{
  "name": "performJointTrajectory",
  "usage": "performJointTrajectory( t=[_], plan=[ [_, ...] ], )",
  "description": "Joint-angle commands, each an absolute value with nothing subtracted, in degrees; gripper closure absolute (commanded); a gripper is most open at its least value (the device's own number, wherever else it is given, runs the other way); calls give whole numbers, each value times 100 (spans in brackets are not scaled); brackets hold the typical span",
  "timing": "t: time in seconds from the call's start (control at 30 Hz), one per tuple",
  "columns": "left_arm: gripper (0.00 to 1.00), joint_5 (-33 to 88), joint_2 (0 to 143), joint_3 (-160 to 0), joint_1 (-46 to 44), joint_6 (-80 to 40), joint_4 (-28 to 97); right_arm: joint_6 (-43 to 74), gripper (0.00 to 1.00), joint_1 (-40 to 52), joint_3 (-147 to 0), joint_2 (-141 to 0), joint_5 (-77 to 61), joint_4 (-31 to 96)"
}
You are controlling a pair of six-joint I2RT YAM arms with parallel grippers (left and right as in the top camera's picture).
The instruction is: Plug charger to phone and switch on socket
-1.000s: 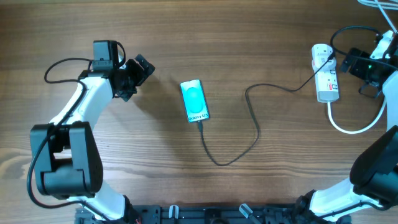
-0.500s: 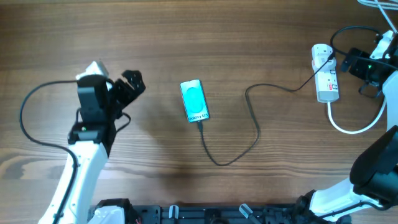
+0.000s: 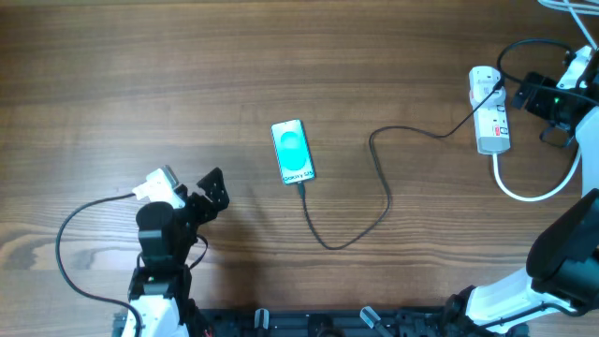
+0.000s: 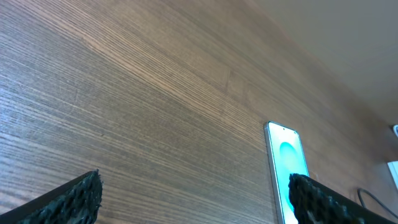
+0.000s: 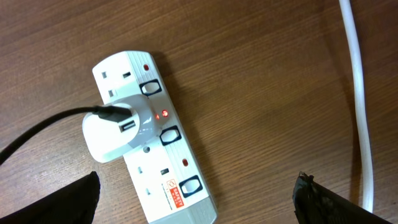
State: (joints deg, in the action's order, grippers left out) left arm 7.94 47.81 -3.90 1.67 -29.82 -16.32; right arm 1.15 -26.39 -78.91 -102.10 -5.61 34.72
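Note:
The phone point(image 3: 293, 152) lies mid-table with a turquoise screen; it also shows in the left wrist view point(image 4: 285, 163). The thin black charger cable point(image 3: 379, 187) runs from the phone's near end in a loop to a white adapter point(image 5: 111, 134) plugged into the white socket strip point(image 3: 489, 110). In the right wrist view the socket strip point(image 5: 168, 155) shows a lit red light beside the adapter. My left gripper point(image 3: 213, 187) is open and empty, left of and nearer than the phone. My right gripper point(image 3: 518, 92) is open, just right of the socket strip.
A thick white cord point(image 3: 533, 192) curves from the strip's near end toward the right edge; it also shows in the right wrist view point(image 5: 360, 93). A black arm cable point(image 3: 65, 243) loops at the near left.
My left arm has pulled back from the far left of the phone toward the table's near edge. The phone, cable, socket strip and right arm have not moved.

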Motion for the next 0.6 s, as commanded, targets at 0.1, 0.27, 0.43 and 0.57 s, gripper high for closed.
performJointTrajectory(
  t=[0.1, 0.27, 0.43, 0.57],
  plan=[
    [0, 624, 3562, -32, 178, -2869, -884, 3, 0, -2622, -7915, -10267, -650, 3474],
    [0, 436, 1669, -32, 165, -2311, 427, 1, 0, -2622, -7918, -10267, -650, 3474],
    [0, 336, 727, -32, 167, -1203, 438, 3, 0, -2622, -7918, -10265, -650, 3474],
    [0, 287, 174, -32, 154, -757, 447, 3, 0, -2622, -7918, -10267, -650, 3474]
  ],
)
